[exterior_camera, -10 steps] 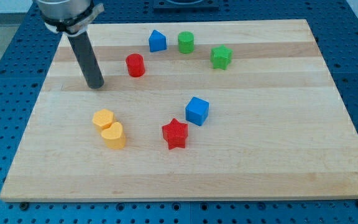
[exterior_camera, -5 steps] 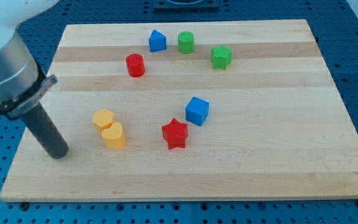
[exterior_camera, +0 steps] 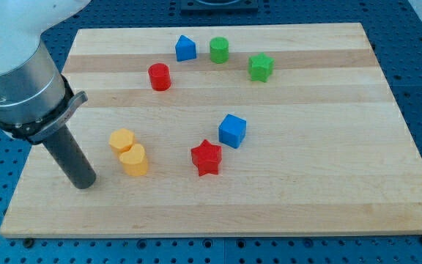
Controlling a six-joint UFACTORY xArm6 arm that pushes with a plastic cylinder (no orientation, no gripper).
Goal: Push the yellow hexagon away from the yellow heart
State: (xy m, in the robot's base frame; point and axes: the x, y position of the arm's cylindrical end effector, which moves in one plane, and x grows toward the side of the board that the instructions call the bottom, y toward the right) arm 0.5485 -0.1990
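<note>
While my tip (exterior_camera: 83, 183) rests on the counter (exterior_camera: 328, 198) near the view's bottom left, it stands just left of and slightly below the yellow pair, close to them but not touching. I have no hand to open or close, only the bare rod, so nothing is gripped.

Nearest of the blocks is the yellow heart (exterior_camera: 133, 159), and the yellow hexagon (exterior_camera: 121, 139) sits against its upper-left side, the two touching or nearly so. Together they form a short line running from lower right to upper left. The hexagon lies flat with one face up; it is too even in outline to have a real long axis, and I cannot tell which way its corners point.

My tip's place below and left of the pair suggests it is lining up beside the seam between them. As I judge it, a push toward the view's top would carry the hexagon off while leaving the heart alone, but from here the tip could easily catch the heart as well.

Further right are the red star (exterior_camera: 206, 157) and, just above it, the blue cube (exterior_camera: 232, 130). Toward the view's top stand the red cylinder (exterior_camera: 159, 76), the blue house-shaped block (exterior_camera: 185, 48), the green cylinder (exterior_camera: 219, 50) and the green star (exterior_camera: 261, 67), all well apart from the yellow pair.
</note>
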